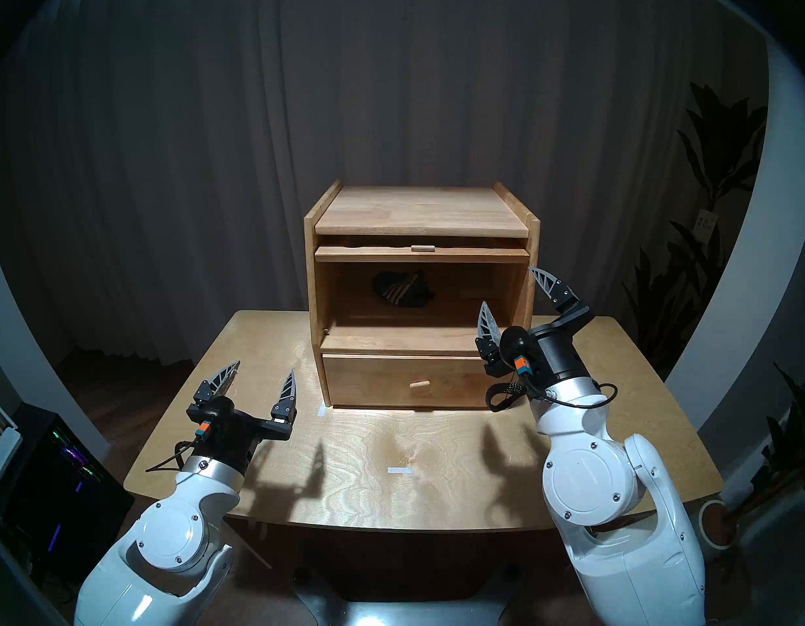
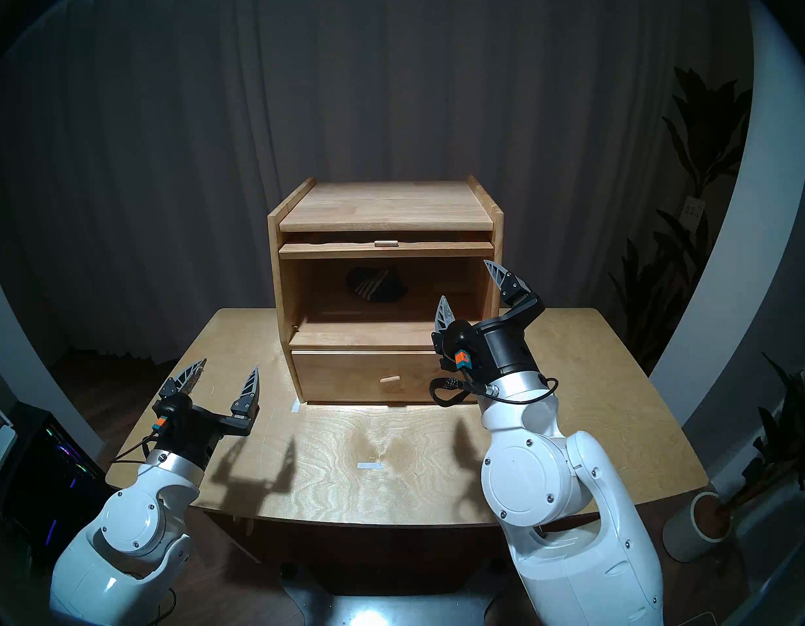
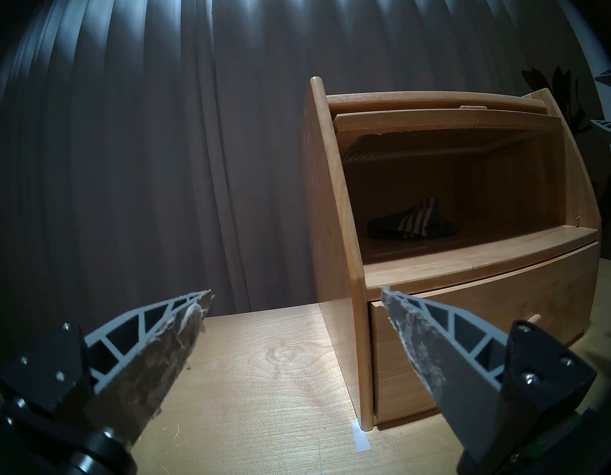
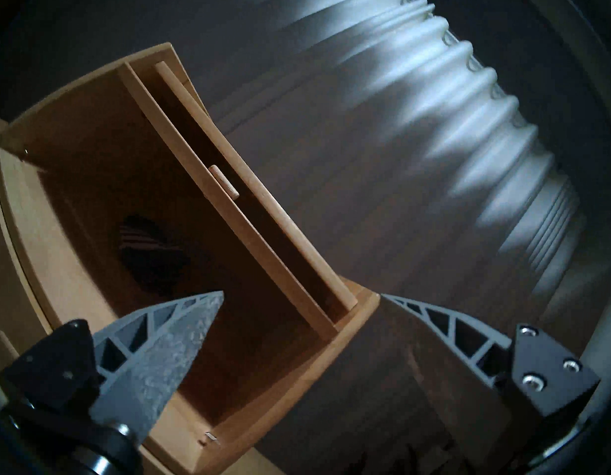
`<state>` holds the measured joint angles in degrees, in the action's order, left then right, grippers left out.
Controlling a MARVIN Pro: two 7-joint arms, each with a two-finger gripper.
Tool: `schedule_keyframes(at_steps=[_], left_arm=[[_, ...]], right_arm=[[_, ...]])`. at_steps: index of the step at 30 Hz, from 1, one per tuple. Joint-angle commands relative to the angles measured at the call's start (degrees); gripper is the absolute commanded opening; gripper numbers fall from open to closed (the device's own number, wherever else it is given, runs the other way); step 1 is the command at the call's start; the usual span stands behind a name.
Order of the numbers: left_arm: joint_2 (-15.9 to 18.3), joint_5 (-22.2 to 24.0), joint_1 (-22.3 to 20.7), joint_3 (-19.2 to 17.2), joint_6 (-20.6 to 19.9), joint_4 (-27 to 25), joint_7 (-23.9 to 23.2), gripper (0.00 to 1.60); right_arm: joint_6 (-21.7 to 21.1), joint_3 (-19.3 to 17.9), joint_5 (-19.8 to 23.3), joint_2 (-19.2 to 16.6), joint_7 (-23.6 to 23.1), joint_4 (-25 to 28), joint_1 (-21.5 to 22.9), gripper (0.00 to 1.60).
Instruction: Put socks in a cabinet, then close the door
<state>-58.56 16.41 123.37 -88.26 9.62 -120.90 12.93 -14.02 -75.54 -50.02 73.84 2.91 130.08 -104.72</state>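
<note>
Right gripper [image 1: 513, 291], grey ribbed fingers on a black mount: jaws spread wide, nothing between them. It is raised in front of the right half of the cabinet's open upper compartment, tilted so one finger [image 1: 550, 286] lies against the right side panel in the head view and the other [image 1: 487, 320] stands lower, before the opening. Contact with the wood cannot be judged.

Left gripper [image 1: 263, 374], same build: jaws spread, empty, held above the table to the left of the cabinet, well apart from it.

Light wooden box-shaped cabinet [image 1: 312, 268] with raised side rails stands at the back of the pale plywood table [image 1: 346, 467]. Its wooden door panel [image 1: 421, 253] with a small tab handle [image 1: 422, 248] lies level, slid back under the top board, only the front edge showing; the left wrist view shows ribbed glass on its underside.

Dark navy folded socks [image 1: 403, 288] with tan and white stripes lie on the compartment floor, toward the back, left of centre.

Lower drawer [image 1: 391, 381] with a peg knob [image 1: 419, 384] is pushed in.
</note>
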Motion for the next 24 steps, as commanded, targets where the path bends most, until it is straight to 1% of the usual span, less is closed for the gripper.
schedule_keyframes(at_steps=[1, 2, 4, 5, 6, 7, 8, 11, 12, 15, 16, 17, 18, 19, 20, 21, 23, 24], left_arm=[[0.2, -0.2, -0.3, -0.5, 0.7, -1.0, -0.1, 1.60], [0.2, -0.1, -0.2, -0.5, 0.7, -1.1, -0.1, 1.60], [0.2, -0.1, -0.2, -0.5, 0.8, -1.1, -0.2, 1.60], [0.3, -0.1, -0.2, -0.6, 0.8, -1.1, -0.2, 1.60], [0.3, -0.1, -0.2, -0.6, 0.9, -1.1, -0.3, 1.60], [0.3, -0.1, -0.1, -0.6, 0.9, -1.1, -0.3, 1.60], [0.3, -0.1, -0.1, -0.7, 1.0, -1.1, -0.4, 1.60], [0.3, -0.1, 0.0, -0.7, 1.2, -1.2, -0.5, 1.60], [0.3, -0.1, 0.0, -0.8, 1.2, -1.2, -0.5, 1.60], [0.3, -0.2, 0.1, -0.8, 1.4, -1.2, -0.6, 1.60], [0.3, -0.2, 0.1, -0.8, 1.4, -1.2, -0.6, 1.60], [0.3, -0.2, 0.1, -0.9, 1.5, -1.2, -0.6, 1.60], [0.3, -0.2, 0.2, -0.9, 1.6, -1.2, -0.6, 1.60], [0.3, -0.3, 0.2, -0.9, 1.7, -1.2, -0.6, 1.60], [0.3, -0.3, 0.2, -0.9, 1.7, -1.2, -0.6, 1.60], [0.2, -0.3, 0.3, -0.9, 1.8, -1.2, -0.7, 1.60], [0.2, -0.4, 0.3, -1.0, 1.9, -1.2, -0.7, 1.60], [0.2, -0.4, 0.3, -1.0, 2.0, -1.2, -0.7, 1.60]], right_arm=[[0.6, 2.0, -11.2, -0.9, 5.9, -1.8, 6.1, 1.60], [0.4, 2.6, -12.6, -0.9, 6.4, -2.7, 7.4, 1.60], [-0.1, 3.3, -15.5, -0.3, 7.8, -4.2, 8.1, 1.60], [-0.6, 3.8, -17.0, 0.0, 8.3, -5.4, 9.4, 1.60], [-0.7, 4.0, -18.4, 0.6, 9.0, -5.9, 9.2, 1.60], [-1.3, 4.7, -20.2, 0.6, 9.4, -7.4, 10.8, 1.60], [-1.5, 4.9, -21.6, 1.5, 10.0, -7.9, 10.2, 1.60], [-3.4, 6.4, -25.9, 3.4, 11.3, -11.7, 12.7, 1.60], [-3.8, 6.5, -27.1, 4.0, 11.6, -12.4, 12.7, 1.60], [-7.2, 6.8, -29.9, 6.9, 11.6, -16.9, 15.1, 1.60], [-7.6, 6.6, -30.2, 7.0, 12.0, -17.7, 15.0, 1.60], [-8.5, 6.7, -29.3, 7.9, 11.7, -19.0, 15.9, 1.60], [-9.9, 6.9, -29.6, 9.3, 11.3, -20.8, 17.3, 1.60], [-10.8, 6.9, -28.5, 8.7, 10.6, -20.6, 16.7, 1.60], [-11.9, 6.9, -28.9, 9.8, 10.5, -22.0, 17.8, 1.60], [-12.9, 6.7, -27.8, 10.1, 9.5, -22.5, 18.1, 1.60], [-14.9, 6.5, -27.6, 11.6, 9.0, -24.3, 19.5, 1.60], [-15.5, 6.4, -26.9, 12.0, 8.3, -24.5, 19.8, 1.60]])
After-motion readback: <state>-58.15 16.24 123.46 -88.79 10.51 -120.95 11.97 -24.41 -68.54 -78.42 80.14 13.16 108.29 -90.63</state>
